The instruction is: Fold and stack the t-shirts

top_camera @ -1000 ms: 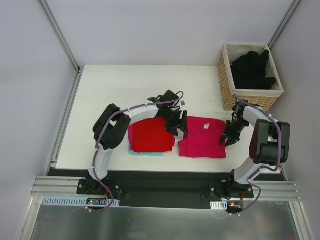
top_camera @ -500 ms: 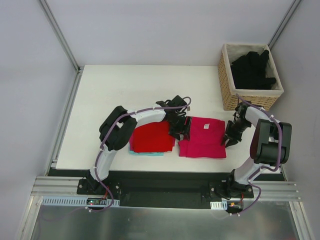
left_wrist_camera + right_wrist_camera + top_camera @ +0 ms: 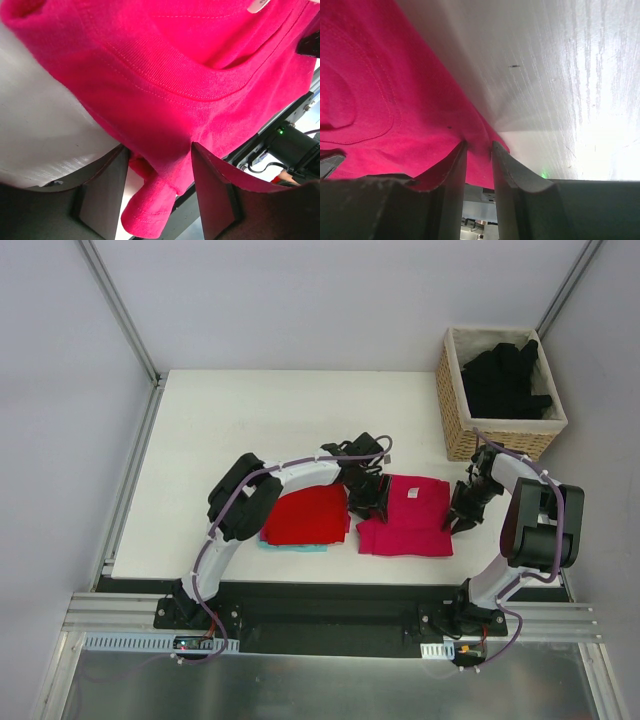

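The red shirt (image 3: 305, 515) lies folded on the table (image 3: 250, 420) just to the left of the left gripper (image 3: 366, 504), with a strip of teal cloth (image 3: 290, 547) showing under its near edge. A second ago the left gripper hung over that shirt's right edge. It has since moved right, so more of the red shirt is uncovered, and it now sits at the left edge of the pink shirt (image 3: 412, 520). In the left wrist view its fingers (image 3: 102, 192) stand apart on either side of a hanging fold of pink cloth and are not pressed onto it. They have drawn closer together over the last second.

The pink shirt lies folded between the two grippers, its small white label (image 3: 411, 494) facing up on the far half, to the right of the left gripper. The shirt has not shifted.

The right gripper (image 3: 461, 517) is at the shirt's right edge, in the same spot as before. In the right wrist view its fingers (image 3: 452, 170) are nearly together and stand on either side of the pink hem just above the table, without pinching it.

Beyond the right gripper, at the far right of the table, stands the basket (image 3: 500, 438) with black shirts (image 3: 500, 380) piled inside, unchanged.
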### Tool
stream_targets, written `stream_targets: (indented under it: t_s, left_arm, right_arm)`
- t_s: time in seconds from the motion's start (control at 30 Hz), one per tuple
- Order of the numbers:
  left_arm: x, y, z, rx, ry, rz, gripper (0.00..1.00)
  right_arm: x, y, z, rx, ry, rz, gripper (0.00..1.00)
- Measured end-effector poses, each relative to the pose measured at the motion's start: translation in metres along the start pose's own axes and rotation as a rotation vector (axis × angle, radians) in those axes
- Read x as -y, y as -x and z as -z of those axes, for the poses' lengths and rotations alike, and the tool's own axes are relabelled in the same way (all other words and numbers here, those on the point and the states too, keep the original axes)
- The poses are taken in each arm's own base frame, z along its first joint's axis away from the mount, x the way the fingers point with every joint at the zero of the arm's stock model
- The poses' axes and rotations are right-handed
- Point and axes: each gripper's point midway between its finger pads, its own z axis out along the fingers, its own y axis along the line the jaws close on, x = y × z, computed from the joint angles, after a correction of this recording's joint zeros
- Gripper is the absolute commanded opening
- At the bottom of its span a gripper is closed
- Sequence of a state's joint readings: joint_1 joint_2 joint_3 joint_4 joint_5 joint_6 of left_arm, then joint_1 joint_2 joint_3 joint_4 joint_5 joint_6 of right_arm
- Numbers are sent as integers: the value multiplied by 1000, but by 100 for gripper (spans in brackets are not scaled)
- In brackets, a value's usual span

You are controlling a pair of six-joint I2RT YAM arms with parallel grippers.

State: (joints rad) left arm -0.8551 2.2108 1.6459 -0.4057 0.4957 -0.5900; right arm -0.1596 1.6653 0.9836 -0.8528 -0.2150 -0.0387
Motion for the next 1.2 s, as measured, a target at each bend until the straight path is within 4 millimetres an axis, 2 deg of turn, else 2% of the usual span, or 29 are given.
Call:
stream_targets:
  t_s: [0.17,0.3,0.37,0.4,0.47,0.5,0.6,0.9,0.97,1.03,1.1,1.2]
  left_arm:
    - [0,-1,0,-2,1,1,45]
    - [-1,-1,-1,-3,5,3,35]
    - [-2,-1,-3,-6,6,4,29]
    - [-3,-2,-3,-7,7,6,23]
    - [-3,-2,-4,-9,8,6,17]
    - [-4,-2,-4,-11,9,6,10]
    - [-6,-1,-3,-13,9,10,0]
    - [-15,3,4,-18,8,45,0]
    - [-18,6,7,-12,9,52,0]
    - [-21,8,13,-4,11,63,0]
    - [-24,10,22,9,11,73,0]
    - [-22,21,43,51,-5,79,0]
  right_arm:
    - [1,-1,-1,-4,-2,-1,33]
    - [1,-2,-6,-25,-5,-7,31]
    - [0,-2,-10,-38,-3,-8,24]
    - [-1,-2,-11,-45,0,-10,12]
    - [-5,-4,-14,-61,8,-8,2]
    - [-7,-6,-14,-69,11,-3,1]
    - [-13,-9,-15,-81,11,13,1]
    - [-27,-11,-15,-73,10,41,1]
    - [-34,-9,-7,-41,20,53,1]
    - [-46,-3,9,17,44,68,1]
    - [-60,6,30,89,82,84,1]
    - [-87,20,72,207,150,116,1]
